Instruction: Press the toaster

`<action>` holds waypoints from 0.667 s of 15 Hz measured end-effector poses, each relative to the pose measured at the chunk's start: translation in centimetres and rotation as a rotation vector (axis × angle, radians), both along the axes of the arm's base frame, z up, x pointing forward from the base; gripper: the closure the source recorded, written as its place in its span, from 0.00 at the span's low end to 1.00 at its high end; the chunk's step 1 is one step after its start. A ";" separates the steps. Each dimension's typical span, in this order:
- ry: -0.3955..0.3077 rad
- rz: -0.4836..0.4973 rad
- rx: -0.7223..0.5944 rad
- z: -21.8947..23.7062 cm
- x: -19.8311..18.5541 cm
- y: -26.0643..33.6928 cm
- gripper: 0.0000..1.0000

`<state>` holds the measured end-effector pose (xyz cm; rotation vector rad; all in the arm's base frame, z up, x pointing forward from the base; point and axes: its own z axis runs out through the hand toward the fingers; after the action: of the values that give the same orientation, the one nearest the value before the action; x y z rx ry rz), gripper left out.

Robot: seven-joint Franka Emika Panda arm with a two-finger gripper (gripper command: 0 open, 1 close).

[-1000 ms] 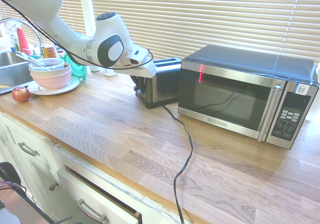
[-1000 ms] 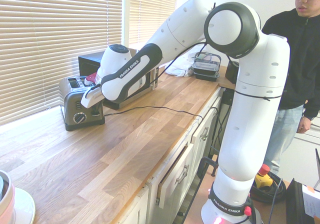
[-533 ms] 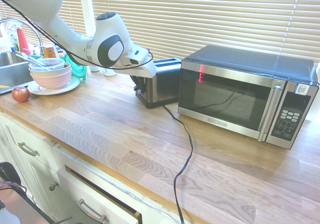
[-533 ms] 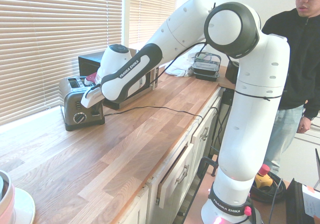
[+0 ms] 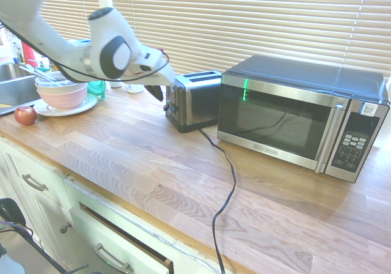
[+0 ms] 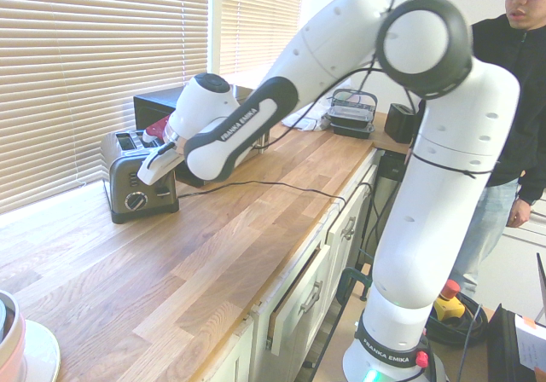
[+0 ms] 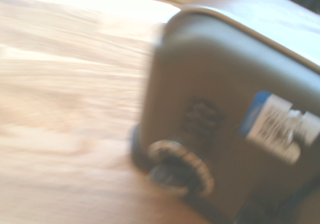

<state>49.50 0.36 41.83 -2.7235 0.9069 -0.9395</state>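
Brushed-steel toaster (image 5: 200, 106) on wooden counter (image 5: 153, 164), beside microwave (image 5: 287, 115); tool (image 5: 156, 93) closed, holding nothing, near its control end, fingers presumably together to make a firm pusher for the lever.

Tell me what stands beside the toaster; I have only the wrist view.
Observer: The microwave stands close beside the toaster, as the first exterior view shows.
Operator: Report where the cord runs.
Observer: The black cord leaves the toaster low down and crosses the wooden counter to its front edge.
Operator: Say where the gripper is.
Observer: The gripper is at the toaster's lever end, shut; whether it touches the lever, I cannot tell.
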 end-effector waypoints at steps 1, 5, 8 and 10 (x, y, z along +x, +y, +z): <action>-0.019 0.003 -0.002 1.1 -1.5 0.6 1.00; -0.029 -0.010 0.005 4.6 -7.4 1.8 1.00; 0.031 -0.043 0.017 5.1 -10.8 2.1 1.00; 0.085 -0.074 -0.001 4.4 -11.2 2.2 1.00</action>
<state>38.25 2.56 46.20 -2.7670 1.0292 -0.8427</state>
